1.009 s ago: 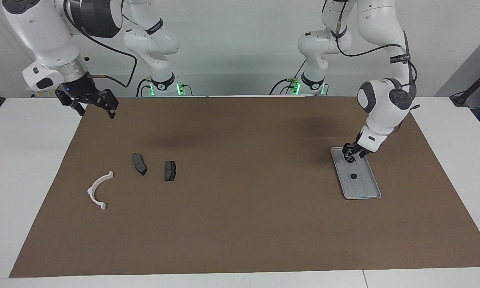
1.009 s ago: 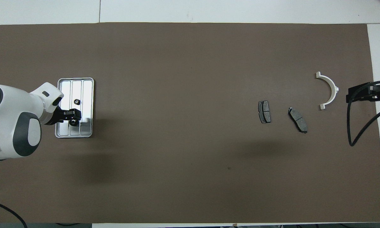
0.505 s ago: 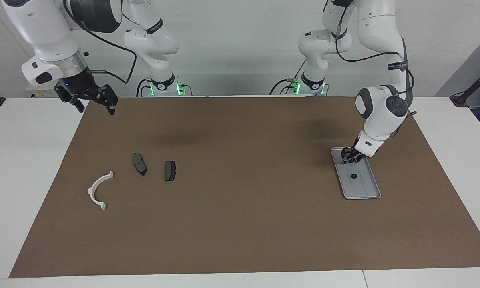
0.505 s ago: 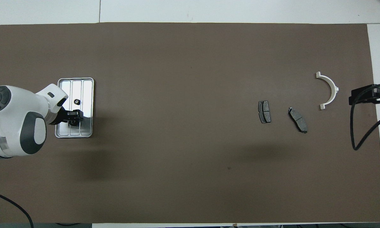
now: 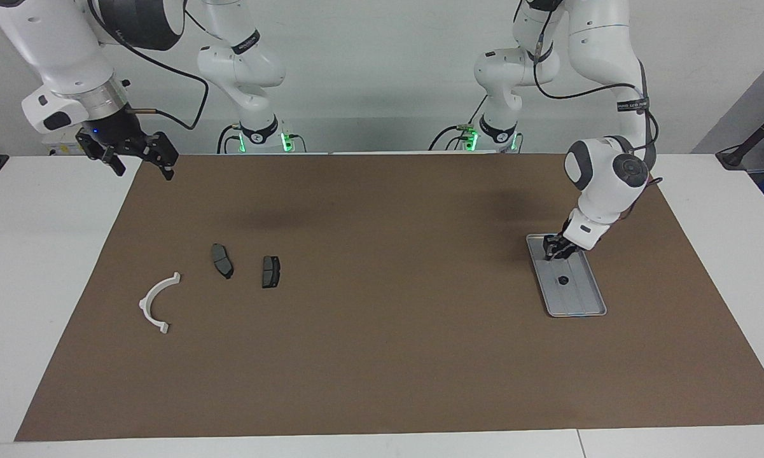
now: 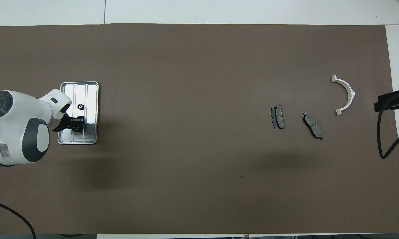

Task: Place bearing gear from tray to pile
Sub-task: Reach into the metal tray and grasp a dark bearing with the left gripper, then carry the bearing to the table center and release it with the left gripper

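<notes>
One camera sat high across the table (image 5: 382, 448) and faced the two robots, taking in their bases, the wall and the whole brown mat (image 5: 388, 356) from a fair way off. The other hung high above the robots' own end and looked steeply down and forward, framing little more than the mat (image 6: 199, 186). Both views shared the mat and everything on it, turned half a circle from each other.

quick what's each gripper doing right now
Left gripper: low in the tray, fingers about half open, whether they are moving cannot be told.
Right gripper: open, empty, waiting over the mat's edge.
</notes>
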